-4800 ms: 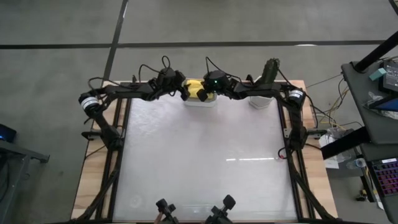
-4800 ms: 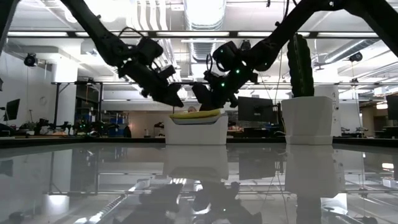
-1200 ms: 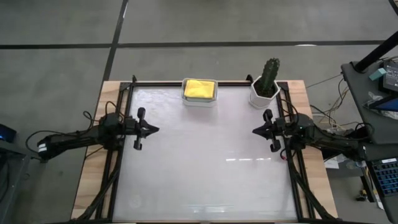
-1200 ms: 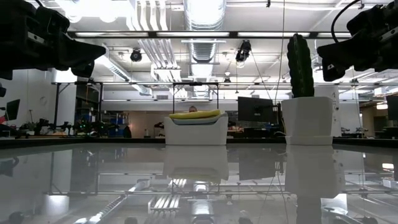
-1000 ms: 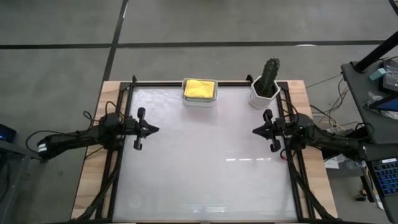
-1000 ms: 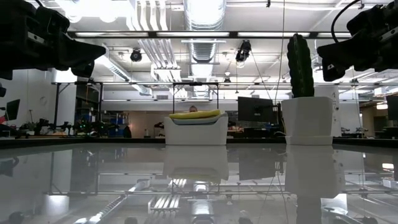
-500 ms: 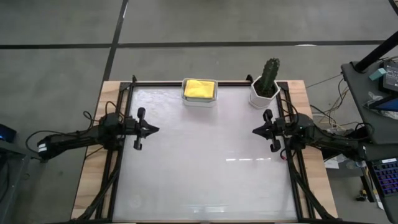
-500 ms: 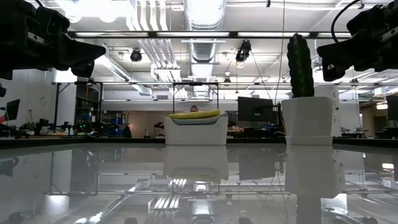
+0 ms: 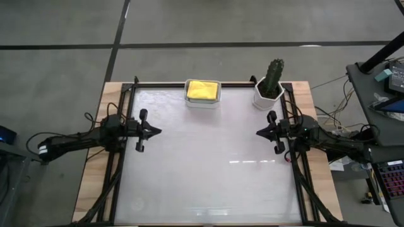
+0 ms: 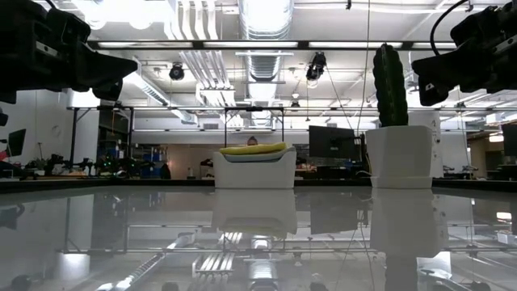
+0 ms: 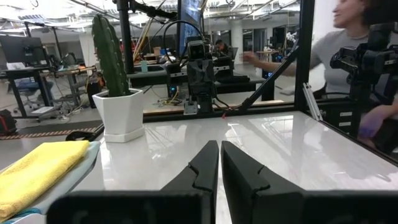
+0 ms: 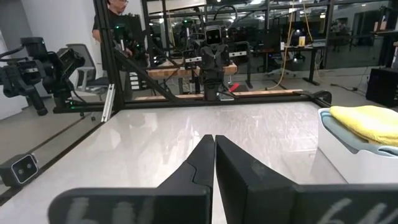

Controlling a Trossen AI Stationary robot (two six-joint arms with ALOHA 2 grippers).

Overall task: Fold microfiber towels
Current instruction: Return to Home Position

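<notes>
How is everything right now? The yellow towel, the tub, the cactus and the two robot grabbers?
yellow towel: folded, lying on top inside the tub.
white tub: upright at the table's far edge, holding towels.
cactus: standing upright in its white pot at the far right corner.
left gripper: shut, empty, at the table's left side.
right gripper: shut, empty, at the table's right side.
</notes>
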